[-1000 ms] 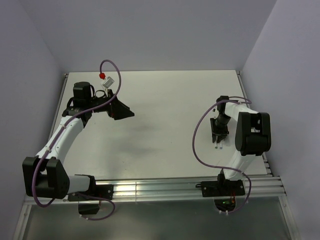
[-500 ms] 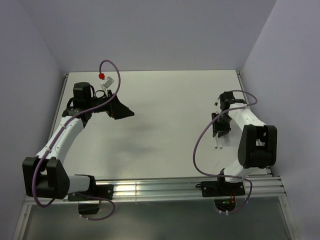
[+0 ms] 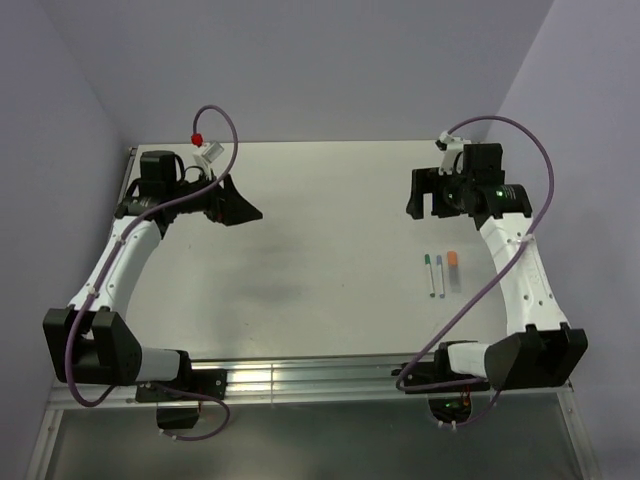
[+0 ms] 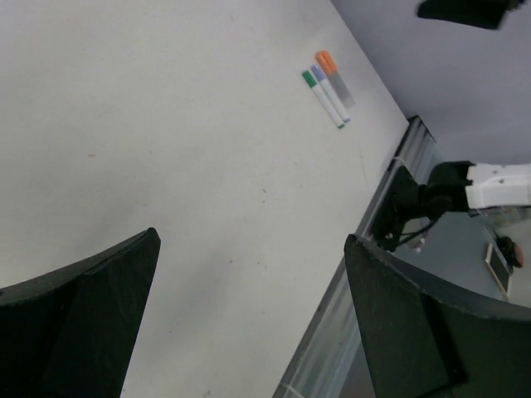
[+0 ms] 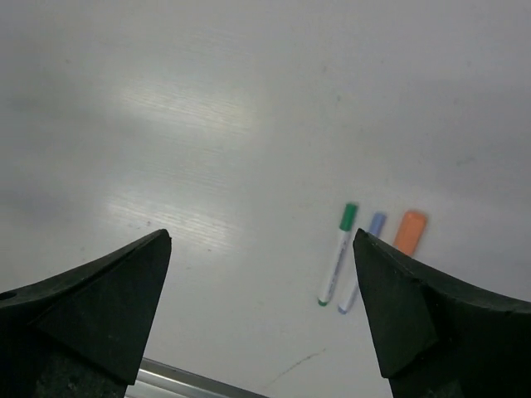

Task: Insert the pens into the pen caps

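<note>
Three pens lie side by side on the white table, right of centre. A thin white pen (image 3: 431, 275) (image 5: 335, 255) carries a green cap (image 5: 348, 215). Beside it lies a second thin pen (image 3: 440, 276) (image 5: 357, 278) with a blue cap (image 5: 376, 223), then a thicker greyish pen with an orange end (image 3: 452, 259) (image 5: 409, 230). All three also show in the left wrist view: green-capped pen (image 4: 322, 98), blue-capped pen (image 4: 331, 93), orange-ended pen (image 4: 333, 75). My right gripper (image 3: 425, 203) (image 5: 262, 235) hangs open and empty, raised behind the pens. My left gripper (image 3: 245, 200) (image 4: 250, 237) is open and empty at the far left.
An aluminium rail (image 3: 330, 375) (image 4: 365, 249) runs along the table's near edge, with both arm bases on it. Purple cables (image 3: 465, 300) loop off each arm. Lilac walls close in the back and both sides.
My right gripper opened and let go, then rose and swung toward the back, leaving the three pens lying on the table. The left arm drew slightly back and left.
</note>
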Available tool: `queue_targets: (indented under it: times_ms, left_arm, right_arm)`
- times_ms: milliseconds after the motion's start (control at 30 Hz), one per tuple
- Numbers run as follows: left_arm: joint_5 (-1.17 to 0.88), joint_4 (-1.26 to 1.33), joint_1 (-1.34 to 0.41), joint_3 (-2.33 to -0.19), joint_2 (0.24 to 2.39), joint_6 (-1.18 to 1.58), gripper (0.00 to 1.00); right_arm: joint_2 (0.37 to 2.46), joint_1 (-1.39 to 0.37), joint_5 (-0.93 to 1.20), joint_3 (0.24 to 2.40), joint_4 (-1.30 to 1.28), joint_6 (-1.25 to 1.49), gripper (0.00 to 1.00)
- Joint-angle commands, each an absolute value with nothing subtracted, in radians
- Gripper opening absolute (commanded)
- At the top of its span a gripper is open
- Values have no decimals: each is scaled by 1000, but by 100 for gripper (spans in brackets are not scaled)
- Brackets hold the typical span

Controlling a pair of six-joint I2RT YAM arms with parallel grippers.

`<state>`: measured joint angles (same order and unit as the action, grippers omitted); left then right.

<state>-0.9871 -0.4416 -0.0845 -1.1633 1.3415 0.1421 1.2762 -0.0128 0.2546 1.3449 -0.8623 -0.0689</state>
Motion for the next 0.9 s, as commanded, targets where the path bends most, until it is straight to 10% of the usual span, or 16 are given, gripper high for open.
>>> queue_targets:
  times_ms: [0, 867]
  left_arm:
    - [-907, -508, -54, -1239, 1373, 106, 100]
    - [-730, -549, 28, -1117, 1308, -89, 99]
  right_arm:
    - [1223, -55, 391, 1359, -795, -81, 100]
    - [1187, -331, 472, 1002, -428, 22, 100]
